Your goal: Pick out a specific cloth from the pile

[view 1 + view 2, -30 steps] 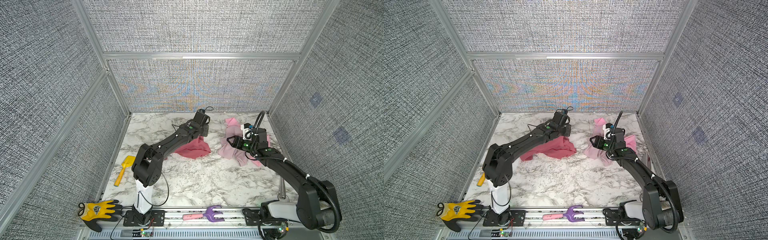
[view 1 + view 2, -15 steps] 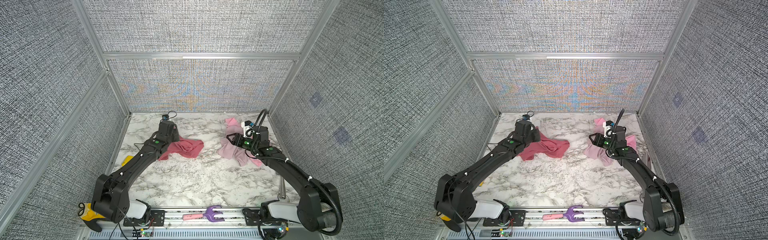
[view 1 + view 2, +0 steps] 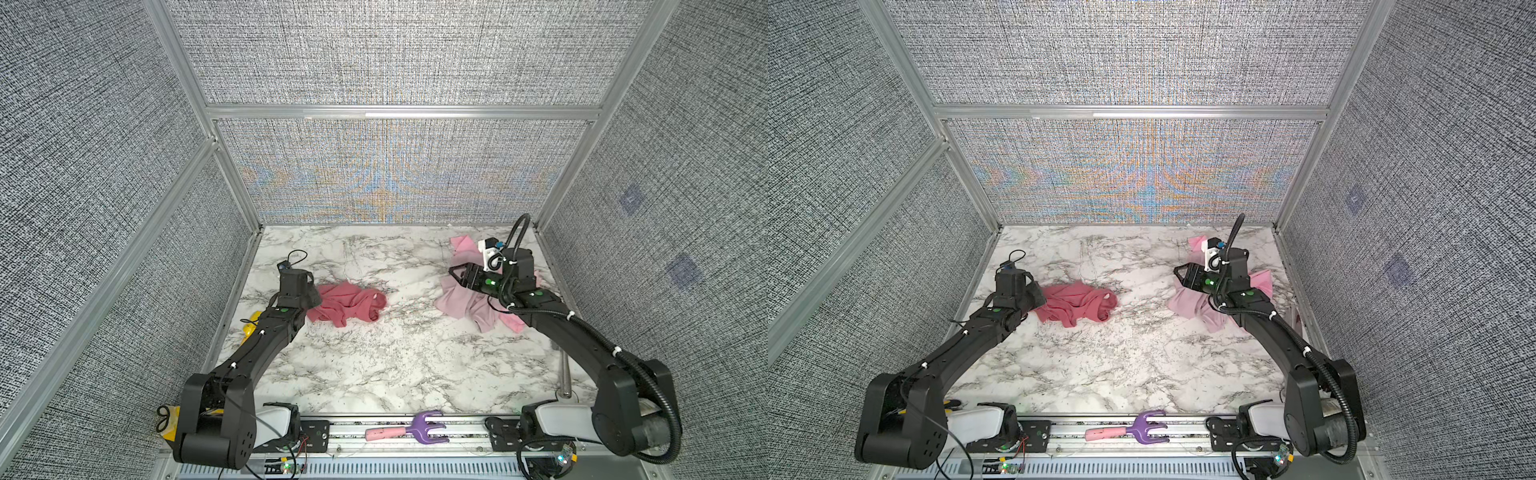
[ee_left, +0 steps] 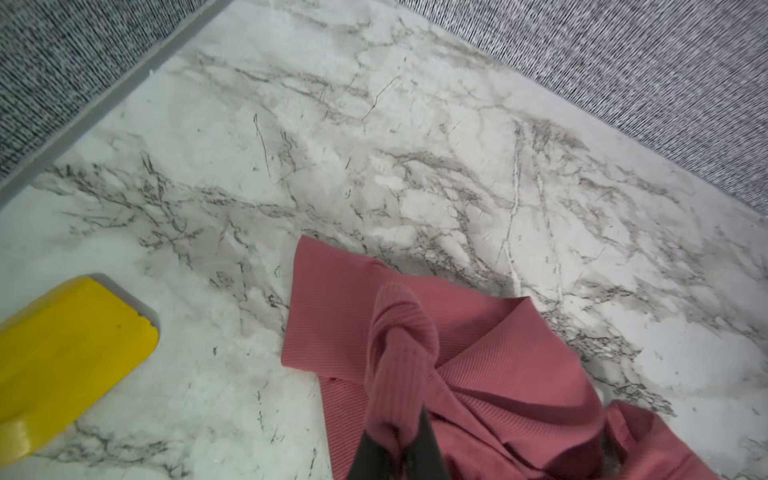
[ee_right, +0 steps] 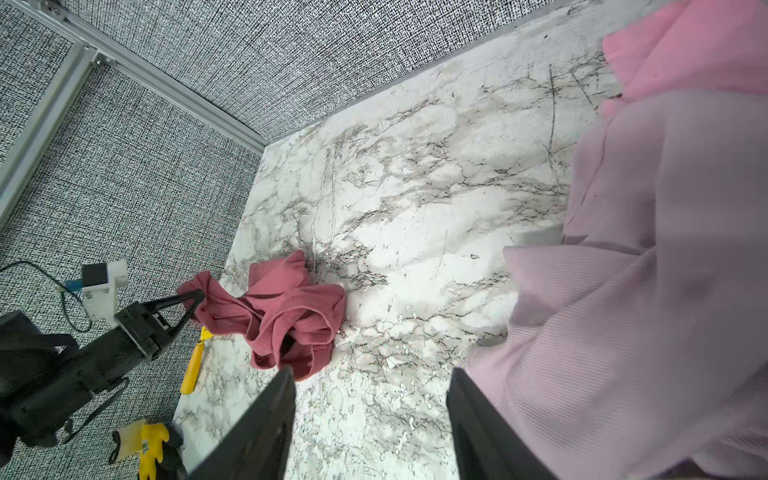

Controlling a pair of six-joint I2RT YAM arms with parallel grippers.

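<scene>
left claw [image 5: 192, 300] pinching cloth [image 3: 349, 305] edge, rest on table [image 3: 395, 353]; right claw [image 5: 371, 378] spread beside pile [image 3: 461, 301].

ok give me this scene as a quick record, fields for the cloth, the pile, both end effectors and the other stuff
cloth: dark rose, crumpled on the marble table, left of centre
pile: pale pink and mauve pieces, far right, apart from the cloth
left end effector: shut on a fold of the cloth
right end effector: open, nothing between the jaws, at the pile's edge
other: yellow tool, yellow glove, purple fork at the front edge
</scene>
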